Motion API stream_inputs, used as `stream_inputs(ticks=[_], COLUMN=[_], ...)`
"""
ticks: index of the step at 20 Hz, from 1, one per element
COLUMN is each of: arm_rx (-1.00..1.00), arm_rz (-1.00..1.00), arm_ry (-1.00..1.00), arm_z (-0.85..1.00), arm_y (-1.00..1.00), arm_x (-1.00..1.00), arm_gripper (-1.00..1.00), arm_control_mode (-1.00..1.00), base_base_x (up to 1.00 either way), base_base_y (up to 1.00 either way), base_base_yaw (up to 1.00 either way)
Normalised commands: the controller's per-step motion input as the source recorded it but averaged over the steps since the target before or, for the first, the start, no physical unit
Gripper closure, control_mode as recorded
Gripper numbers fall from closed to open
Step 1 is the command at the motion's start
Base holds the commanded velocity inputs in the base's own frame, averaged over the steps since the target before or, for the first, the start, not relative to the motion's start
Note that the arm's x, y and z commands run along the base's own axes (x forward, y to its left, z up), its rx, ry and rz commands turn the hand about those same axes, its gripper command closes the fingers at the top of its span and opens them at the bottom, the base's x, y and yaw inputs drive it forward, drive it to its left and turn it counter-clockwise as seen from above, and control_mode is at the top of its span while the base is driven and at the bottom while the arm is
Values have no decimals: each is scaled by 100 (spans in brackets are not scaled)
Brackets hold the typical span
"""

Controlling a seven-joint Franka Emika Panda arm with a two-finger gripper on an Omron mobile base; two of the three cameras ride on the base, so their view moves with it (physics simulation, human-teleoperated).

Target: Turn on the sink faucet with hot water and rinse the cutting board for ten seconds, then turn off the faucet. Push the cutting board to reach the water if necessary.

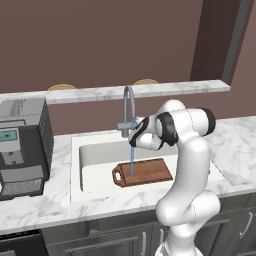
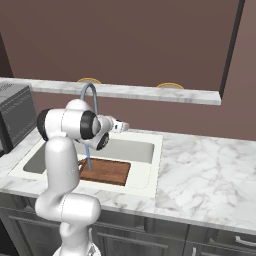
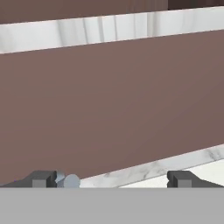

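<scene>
One board [image 1: 144,172] lies flat on the floor of the sink [image 1: 92,154], handle toward the left wall; it sits under the spout, so one stream of water [image 1: 132,159] lands on it near the handle end and I judge no push is needed; one faucet [image 1: 128,107] rises at the basin's back rim, running. I hold the claw [image 3: 111,179] level beside the faucet base, fingers wide apart and empty, one tip by a small grey part, likely the lever; that keeps shut-off close. One counter [image 1: 235,145]; one dark appliance [image 1: 22,145] on its left.
</scene>
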Motion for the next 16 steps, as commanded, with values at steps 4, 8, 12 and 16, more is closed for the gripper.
stream_inputs(ticks=[4,8,12,16], arm_rx=[0,1,3,6], arm_rz=[0,3,2,5], arm_ry=[3,8,4,9], arm_z=[24,39,42,44], arm_y=[-1,0,-6,-14], arm_x=[-22,-12,-16,-4], arm_gripper=[-100,-100,-100,-100], arm_control_mode=[-100,-100,-100,-100], base_base_x=[0,0,0,0], base_base_y=[0,0,0,0], base_base_yaw=[0,0,0,0])
